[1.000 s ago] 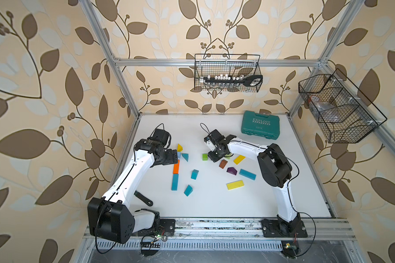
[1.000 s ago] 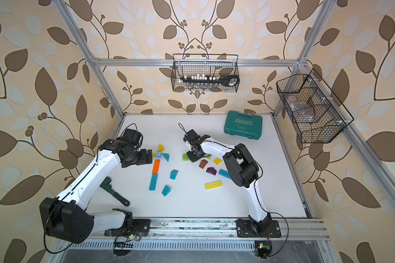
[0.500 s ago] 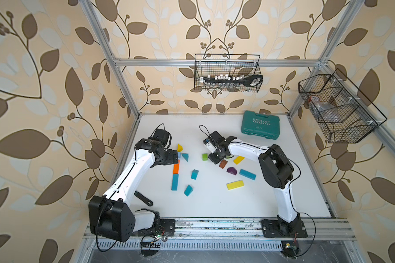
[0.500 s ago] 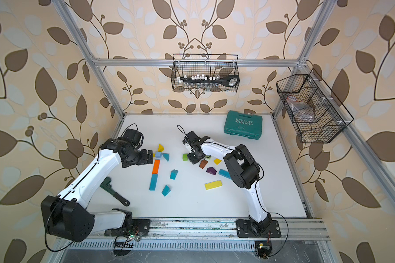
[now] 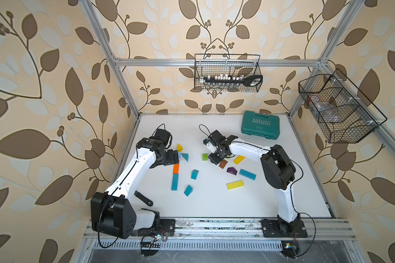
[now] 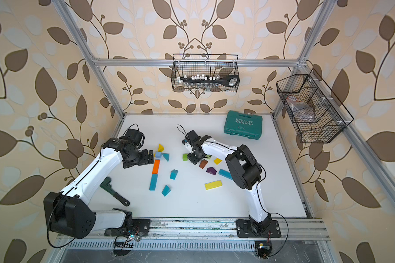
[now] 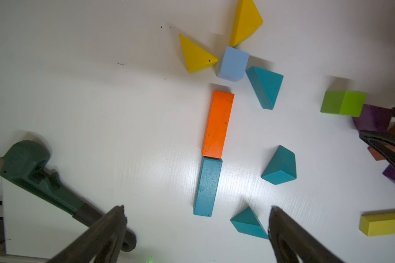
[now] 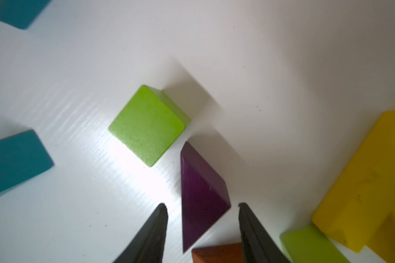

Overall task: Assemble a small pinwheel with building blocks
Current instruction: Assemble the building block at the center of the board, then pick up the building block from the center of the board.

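Near the left, a pale-blue cube [image 7: 233,63] has two yellow wedges [image 7: 196,54] and a teal wedge [image 7: 265,86] around it. Below it, an orange bar [image 7: 218,124] and a teal bar [image 7: 207,186] lie end to end. My left gripper [image 7: 196,208] hangs open beside this group [image 5: 176,157]. My right gripper [image 8: 203,207] is open. A purple wedge [image 8: 201,195] lies on the table between its fingers with a gap on each side. Its tip is next to a green cube [image 8: 146,125]. In both top views the gripper [image 5: 214,159] hides this wedge.
A brown wedge [image 5: 223,163], another purple wedge [image 5: 232,170], two yellow bars [image 5: 235,185], a teal bar [image 5: 247,174] and two teal wedges [image 5: 188,190] lie loose. A teal EXPLOIT case [image 5: 260,125] sits at the back right. A dark green wrench [image 6: 114,193] lies front left.
The right gripper's jaws have parted and it has shifted slightly toward the front. The left arm has moved slightly.
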### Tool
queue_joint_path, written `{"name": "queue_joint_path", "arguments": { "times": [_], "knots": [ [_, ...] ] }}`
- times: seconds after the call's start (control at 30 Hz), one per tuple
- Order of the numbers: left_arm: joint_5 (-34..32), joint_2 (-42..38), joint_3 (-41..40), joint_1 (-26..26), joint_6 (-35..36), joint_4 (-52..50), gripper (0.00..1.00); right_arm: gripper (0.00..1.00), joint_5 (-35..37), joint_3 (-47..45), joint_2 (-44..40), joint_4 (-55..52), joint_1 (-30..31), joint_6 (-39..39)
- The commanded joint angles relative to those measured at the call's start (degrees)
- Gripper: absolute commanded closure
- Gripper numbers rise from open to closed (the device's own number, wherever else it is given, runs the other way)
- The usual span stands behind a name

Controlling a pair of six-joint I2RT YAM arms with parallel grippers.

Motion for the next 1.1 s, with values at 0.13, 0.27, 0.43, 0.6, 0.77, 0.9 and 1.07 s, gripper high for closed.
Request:
{"name": "queue_joint_path", "arguments": {
  "times": [0.13,0.27,0.43,0.6,0.77,0.9,1.07],
  "knots": [
    [3.91,3.92,-0.69,-13.85,-7.26,2.21,0.01,0.38,-1.48,-10.59,-16.33,3.95,-2.36,6.65],
    [4.93,13.4,3.34,-19.15,-6.46,3.13,0.03,0.29,-6.71,-20.76,-23.57,9.27,-6.51,11.74],
    [6.43,21.85,7.5,-20.39,-6.02,3.64,0.12,0.0,-9.59,-30.5,-30.95,13.61,-12.58,14.84],
    [6.66,27.18,9.26,-20.56,-7.6,4.5,0.25,0.0,-13.01,-36.81,-37.59,16.23,-18.2,14.68],
    [6.52,31.04,10.79,-21.65,-7.82,4.51,0.3,0.0,-14.15,-38.61,-39.91,16.82,-20.02,14.34],
    [5.83,32.22,10.26,-21.8,-8.17,4.4,0.41,0.0,-14.64,-38.63,-40.08,16.55,-20.35,14.51],
    [7.02,31.4,7.47,-21.8,-8.61,6.6,0.57,0.0,-12.27,-39.4,-40.19,16.46,-20.59,16.83]
  ]
}}
